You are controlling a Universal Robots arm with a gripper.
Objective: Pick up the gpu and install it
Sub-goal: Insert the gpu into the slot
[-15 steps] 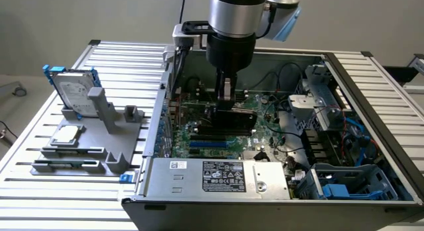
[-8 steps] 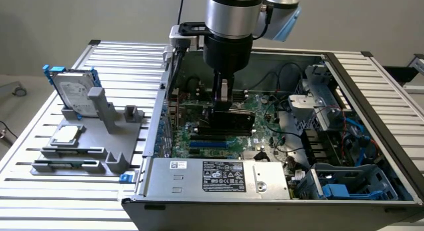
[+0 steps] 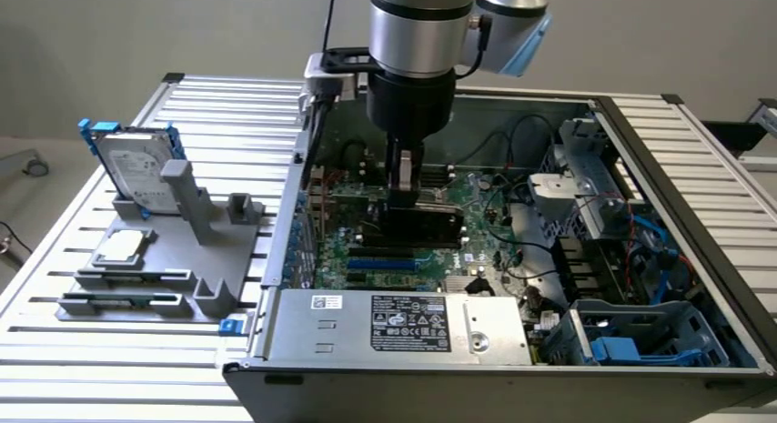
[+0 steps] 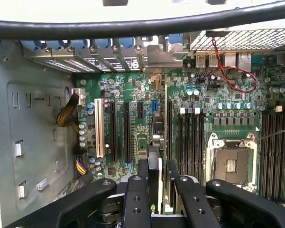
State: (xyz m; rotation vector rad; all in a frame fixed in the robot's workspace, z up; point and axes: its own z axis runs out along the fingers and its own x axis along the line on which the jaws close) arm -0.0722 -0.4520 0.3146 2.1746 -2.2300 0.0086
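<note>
The gpu (image 3: 421,225), a small flat rectangular card with a black rounded cover, hangs edge-down directly under the black 2-fingered gripper (image 3: 408,197). It is clamped between the jaws, which stand partly closed on its upper edge. In the wrist view the gpu (image 4: 157,137) runs as a thin dark strip away from the gripper (image 4: 157,166), with 1 finger on each face.

The pick-up looks done and the install step is in hand. The card is inside the open grey metal computer case (image 3: 680,168), low over the green motherboard (image 3: 486,214). It is in line with the long black expansion slots (image 4: 127,130) that lie just beside and below the fingers. Whether its bottom edge already touches a slot I cannot tell.

As a judgement, seating calls for the card's edge to stay parallel with the slot, its thin metal end bracket to meet the rear opening, and a straight downward press.

Well apart from the hand, outside the case, a silver hard drive with blue rails (image 3: 131,168) stands on a grey holder.
</note>
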